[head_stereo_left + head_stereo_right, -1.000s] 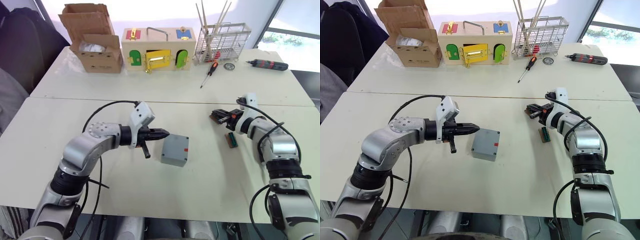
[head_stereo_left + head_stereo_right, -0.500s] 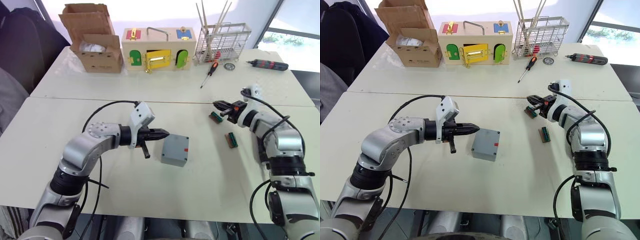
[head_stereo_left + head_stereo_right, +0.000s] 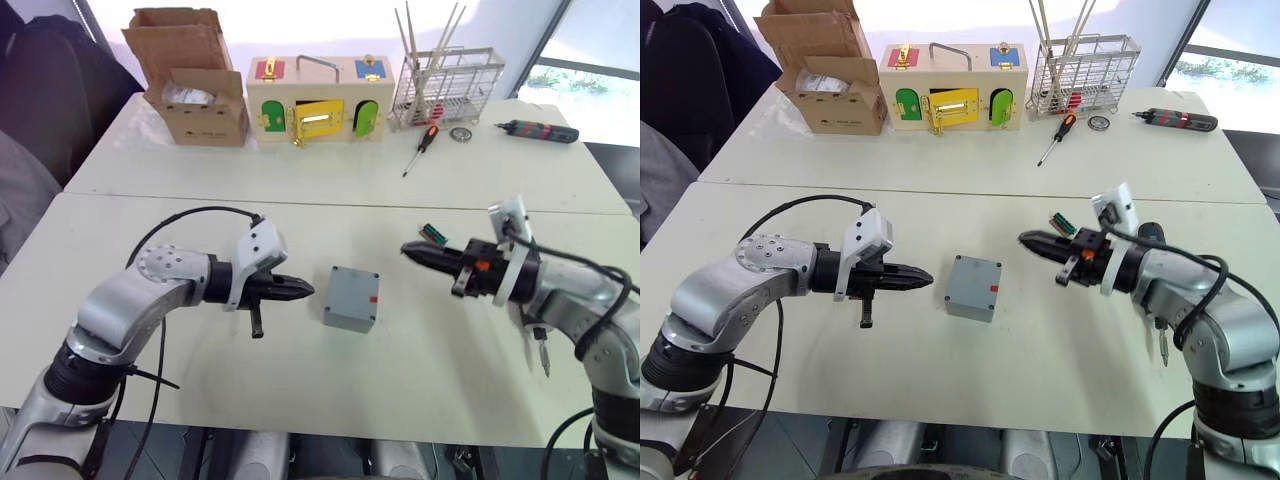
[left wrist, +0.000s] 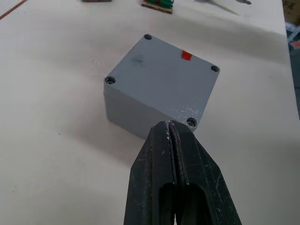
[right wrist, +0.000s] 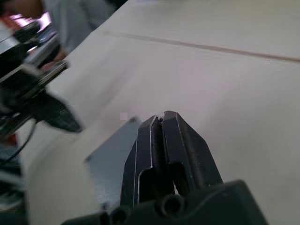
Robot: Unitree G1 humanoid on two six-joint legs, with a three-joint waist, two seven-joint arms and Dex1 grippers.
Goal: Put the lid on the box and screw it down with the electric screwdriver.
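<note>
The grey box stands in the middle of the near table. Its upper face is flat, with a screw hole at each corner and a small red mark; I cannot tell whether this face is the lid. My left gripper is shut and empty, pointing at the box from its left with a small gap. From the right, my right gripper also points at the box, shut and empty, further off. The electric screwdriver lies mostly hidden under my right forearm, its thin metal bit showing.
A small green part lies behind my right gripper. On the far table are a cardboard carton, a wooden box with coloured doors, a wire rack, an orange-and-black screwdriver and a dark driver with red bands.
My right gripper has swung from the small parts at the back right toward the box. The left gripper has drawn back a little to the left, away from the box.
</note>
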